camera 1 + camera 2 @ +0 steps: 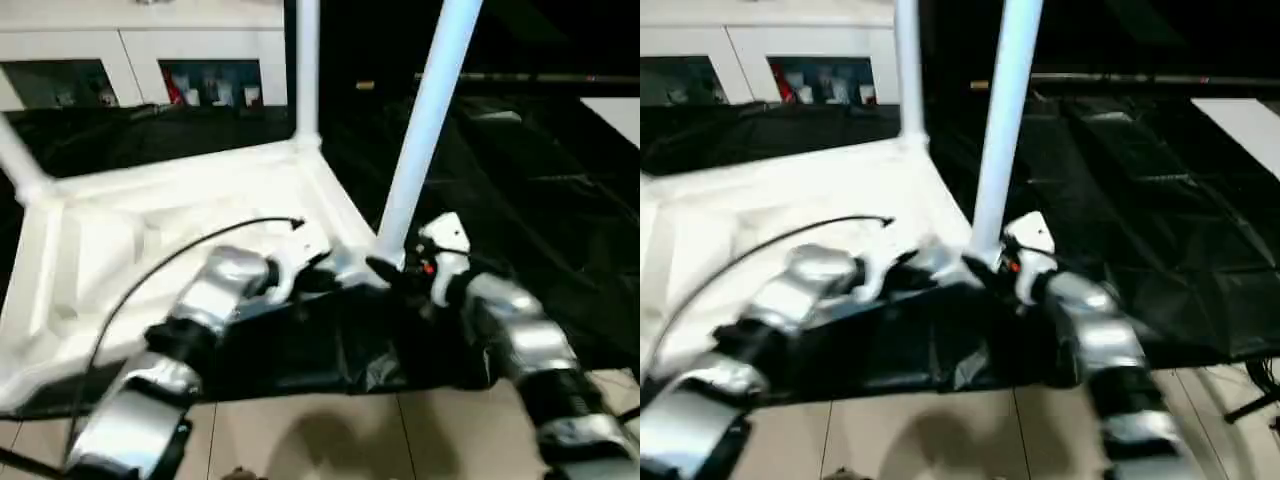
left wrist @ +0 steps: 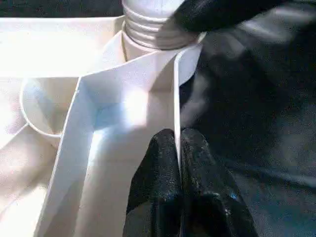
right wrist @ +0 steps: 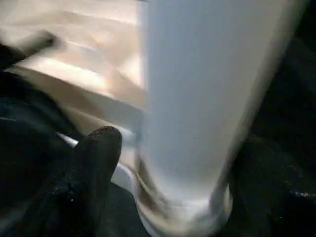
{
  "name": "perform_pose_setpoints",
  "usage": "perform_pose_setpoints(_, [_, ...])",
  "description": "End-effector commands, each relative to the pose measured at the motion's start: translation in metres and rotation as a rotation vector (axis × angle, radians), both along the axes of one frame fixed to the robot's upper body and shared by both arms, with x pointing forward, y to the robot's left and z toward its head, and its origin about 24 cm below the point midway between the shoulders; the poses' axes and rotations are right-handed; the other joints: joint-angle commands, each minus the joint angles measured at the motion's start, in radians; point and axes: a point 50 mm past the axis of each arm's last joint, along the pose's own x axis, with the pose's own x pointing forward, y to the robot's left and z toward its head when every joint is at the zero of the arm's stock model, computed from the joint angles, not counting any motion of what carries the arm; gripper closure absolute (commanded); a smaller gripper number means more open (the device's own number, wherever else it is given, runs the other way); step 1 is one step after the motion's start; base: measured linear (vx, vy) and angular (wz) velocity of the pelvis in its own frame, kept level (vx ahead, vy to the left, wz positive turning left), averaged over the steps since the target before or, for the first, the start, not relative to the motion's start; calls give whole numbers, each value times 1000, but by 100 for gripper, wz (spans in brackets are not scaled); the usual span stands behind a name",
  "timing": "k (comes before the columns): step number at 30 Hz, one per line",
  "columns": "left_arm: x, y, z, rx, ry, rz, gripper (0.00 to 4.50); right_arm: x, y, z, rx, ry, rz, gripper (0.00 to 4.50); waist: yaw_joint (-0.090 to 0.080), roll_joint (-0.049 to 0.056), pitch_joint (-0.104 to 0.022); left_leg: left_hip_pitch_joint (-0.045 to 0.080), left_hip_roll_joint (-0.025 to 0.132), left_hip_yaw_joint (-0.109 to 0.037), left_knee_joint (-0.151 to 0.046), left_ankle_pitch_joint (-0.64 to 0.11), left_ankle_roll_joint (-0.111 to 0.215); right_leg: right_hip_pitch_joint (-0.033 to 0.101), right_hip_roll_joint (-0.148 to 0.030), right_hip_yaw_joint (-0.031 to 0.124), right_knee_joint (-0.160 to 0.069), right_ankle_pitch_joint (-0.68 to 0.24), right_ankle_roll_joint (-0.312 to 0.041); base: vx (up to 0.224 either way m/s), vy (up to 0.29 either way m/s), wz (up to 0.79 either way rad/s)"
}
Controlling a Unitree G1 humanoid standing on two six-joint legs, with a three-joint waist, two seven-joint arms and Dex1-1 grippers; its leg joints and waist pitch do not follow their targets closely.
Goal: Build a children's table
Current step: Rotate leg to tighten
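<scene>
The white tabletop (image 1: 150,230) lies upside down on a black sheet, its ribbed underside facing up. Three white legs stand in its corner sockets: one at the far left (image 1: 20,165), one at the far corner (image 1: 307,70), and one at the near right corner (image 1: 425,120). My left gripper (image 2: 178,148) is shut on the thin rim wall (image 2: 175,98) just beside that near right socket. My right gripper (image 3: 182,163) stands open around the base of the near right leg (image 3: 207,98), one black finger (image 3: 98,163) a little apart from it. The leg's threaded end (image 2: 153,24) sits in the socket.
A white cabinet with glass doors (image 1: 150,60) stands behind the tabletop. The black sheet (image 1: 520,180) spreads to the right and back. Pale floor tiles (image 1: 330,430) lie in front. A thin black cable (image 1: 180,255) arcs over my left forearm.
</scene>
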Motion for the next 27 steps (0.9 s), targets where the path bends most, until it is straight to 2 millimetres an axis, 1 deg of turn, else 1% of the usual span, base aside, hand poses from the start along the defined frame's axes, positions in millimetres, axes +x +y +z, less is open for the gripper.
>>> perform_pose_setpoints(1, [-12,-7,1,-121,46,-130,450,-16,5,1,-24,30,209,87,5,-30,-58,6,41,-12,-60,-111,109,48,-79,44,-86,-74,-218,0,0,0])
perform_pose_setpoints(2, [-13,-6,2,-122,46,-141,450,-16,3,0,-35,35,213,87,4,-27,-55,8,43,-10,-61,-121,108,41,-79,45,-88,-85,-223,0,0,0])
perform_pose_setpoints(4, [-14,-3,3,-133,41,-157,450,-18,-2,-2,-57,47,225,87,3,-29,-56,6,41,-10,-62,-125,100,42,-80,44,-88,-97,-225,0,0,0])
perform_pose_setpoints(6, [-15,-1,4,-141,32,-156,450,-18,-5,-1,-64,52,226,87,1,-30,-54,9,41,-9,-63,-136,88,38,-79,44,-92,-125,-225,0,0,0])
perform_pose_setpoints(9, [-14,1,3,-131,8,-144,450,-18,-6,0,-64,52,221,87,2,-32,-54,8,41,-9,-64,-134,82,40,-81,45,-92,-135,-219,0,0,0])
perform_pose_setpoints(11, [-15,3,1,-114,14,-147,450,-18,-6,1,-65,53,224,87,2,-31,-56,7,41,-8,-63,-121,84,40,-81,45,-90,-118,-217,0,0,0])
perform_pose_setpoints(14, [-15,6,-1,-106,23,-136,450,-18,-6,2,-67,55,232,87,3,-32,-55,7,41,-8,-63,-119,84,40,-80,45,-90,-118,-212,0,0,0])
perform_pose_setpoints(15, [-14,6,0,-106,21,-130,422,-18,-6,1,-68,55,232,80,3,-32,-55,7,40,-8,-63,-122,83,39,-82,45,-91,-124,-212,0,0,0])
perform_pose_setpoints(16, [-12,8,1,-106,15,-119,405,-18,-6,1,-69,55,231,77,3,-32,-54,7,40,-8,-63,-126,82,39,-81,44,-92,-131,-211,0,0,0])
perform_pose_setpoints(17, [-10,9,2,-104,1,-109,405,-18,-5,0,-70,54,229,77,3,-32,-54,6,40,-8,-63,-126,80,39,-82,45,-92,-136,-209,0,0,0])
perform_pose_setpoints(18, [-10,9,2,-104,1,-109,393,-18,-5,0,-70,54,229,77,4,-31,-55,6,39,-8,-63,-125,80,39,-81,44,-92,-136,-209,0,0,0])
perform_pose_setpoints(19, [-9,10,2,-96,-6,-103,390,-17,-5,0,-70,55,227,77,7,-25,-57,8,41,-8,-63,-124,74,38,-82,45,-90,-121,-218,0,0,0])
perform_pose_setpoints(20, [-9,11,2,-95,-7,-102,383,-17,-5,-1,-70,55,227,77,6,-24,-58,9,43,-9,-63,-122,72,38,-81,45,-89,-105,-221,0,0,0])
perform_pose_setpoints(21, [-10,14,-1,-76,-1,-106,383,-18,-5,-1,-70,55,225,77,2,-27,-58,7,46,-11,-66,-115,70,40,-80,43,-84,-55,-234,0,0,0])
perform_pose_setpoints(22, [-10,15,-2,-60,-2,-107,383,-18,-5,-1,-70,55,224,77,1,-28,-60,6,45,-11,-65,-108,71,42,-80,43,-80,-31,-239,0,0,0])
perform_pose_setpoints(23, [-10,16,-3,-54,-3,-107,383,-18,-5,-1,-70,55,223,77,1,-28,-61,8,46,-12,-65,-100,73,43,-80,42,-77,-7,-244,0,0,0])
perform_pose_setpoints(24, [-10,16,-3,-51,-4,-107,383,-18,-5,-1,-70,55,223,77,-2,-31,-61,7,45,-11,-63,-89,83,44,-80,43,-74,34,-256,0,0,0])
perform_pose_setpoints(25, [-10,17,-4,-40,-6,-107,383,-18,-5,-1,-69,55,222,77,-1,-31,-61,7,45,-10,-62,-85,92,45,-81,43,-74,52,-263,0,0,0])
perform_pose_setpoints(27, [-9,21,-6,-18,-2,-98,383,-18,-5,-1,-71,55,221,77,-1,-32,-60,8,44,-9,-62,-93,95,45,-82,44,-76,45,-265,0,0,0])
